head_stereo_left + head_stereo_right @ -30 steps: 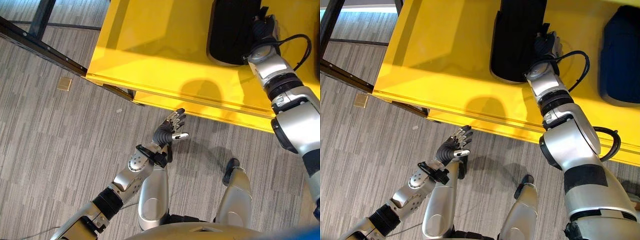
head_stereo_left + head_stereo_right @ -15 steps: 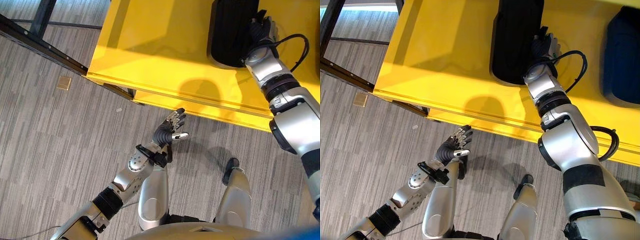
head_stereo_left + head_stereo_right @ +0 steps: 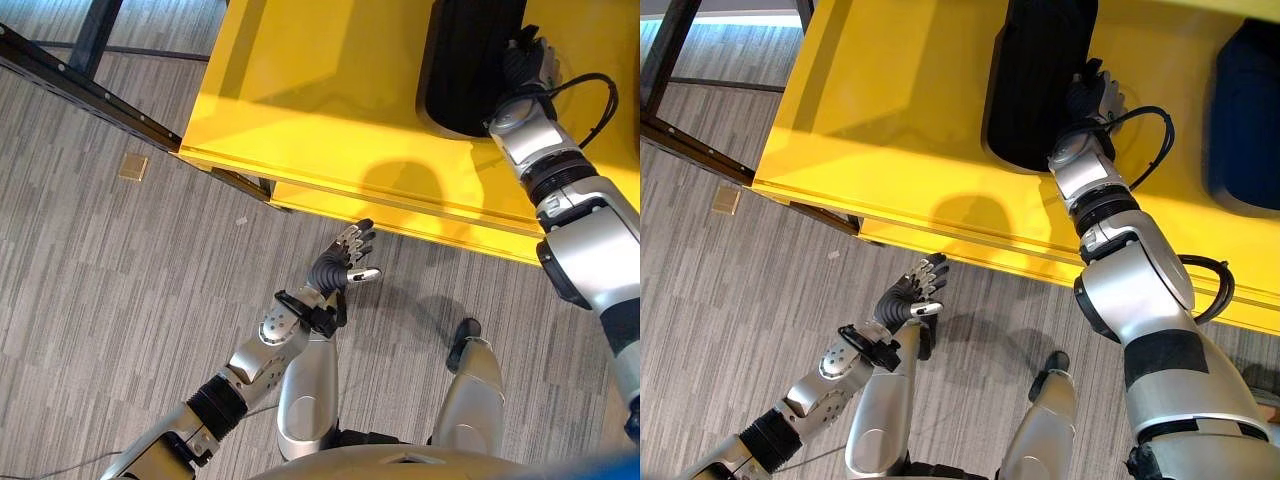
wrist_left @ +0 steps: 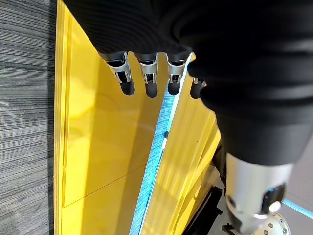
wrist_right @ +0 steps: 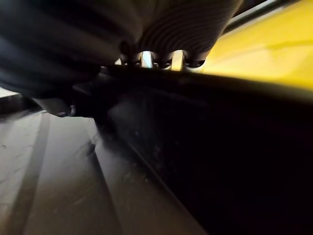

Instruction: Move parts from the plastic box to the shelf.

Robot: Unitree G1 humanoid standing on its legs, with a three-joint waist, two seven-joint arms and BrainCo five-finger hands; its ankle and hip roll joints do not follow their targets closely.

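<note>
a shelf spans the far side of the scene, running off to the right, its near edge above the floor. on the shelf, toward the right, sits a plastic box, and a second box sits further right, well apart from it. the right hand is at the first box's right side, against it. the left hand hangs over the floor just near of the shelf edge. a small tile lies on the floor to the left, near a frame rail running along the far left.

bare yellow shelf lies open on the left — black part and blue part crowd the right.
</note>
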